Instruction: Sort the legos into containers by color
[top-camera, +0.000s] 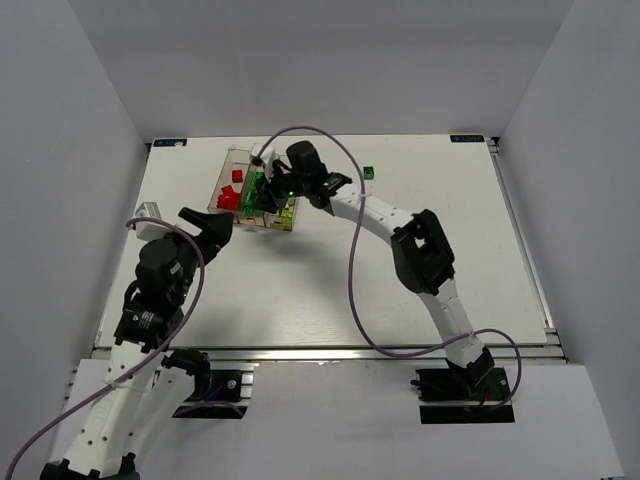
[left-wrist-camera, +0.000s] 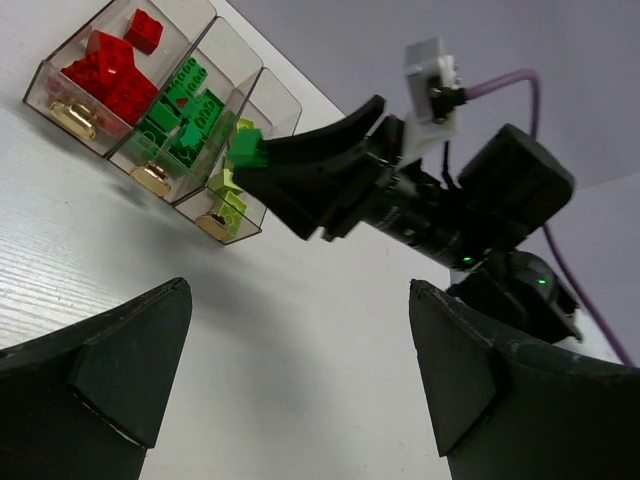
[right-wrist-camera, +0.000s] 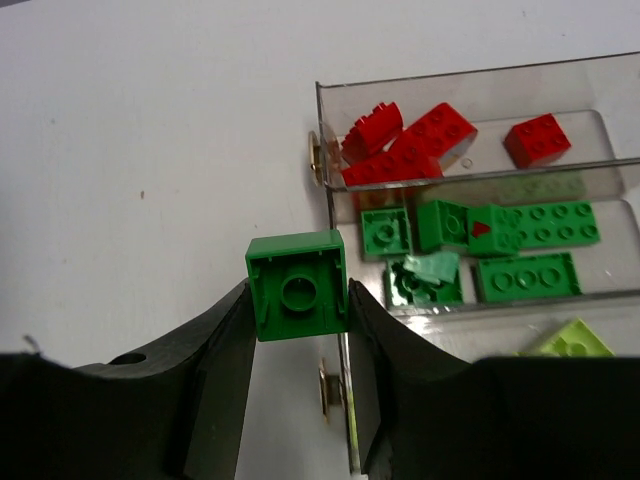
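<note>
Green brick (right-wrist-camera: 297, 285) is clamped in the right end effector (right-wrist-camera: 298, 312), hollow underside toward the wrist camera, at the end wall of the containers (right-wrist-camera: 455, 82). Bins hold red legos (right-wrist-camera: 400, 150), green legos (right-wrist-camera: 525, 275) and yellow-green legos (right-wrist-camera: 570, 342). Containers sit at 11 o'clock on the worktop (top-camera: 300, 300). A loose green brick (top-camera: 369, 172) lies at 1 o'clock. Left end effector (left-wrist-camera: 300, 370) is wide open, empty.

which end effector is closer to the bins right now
Right. The right end effector holds a green brick at the edge of the bins; the left end effector stands open farther left, apart from them.
</note>
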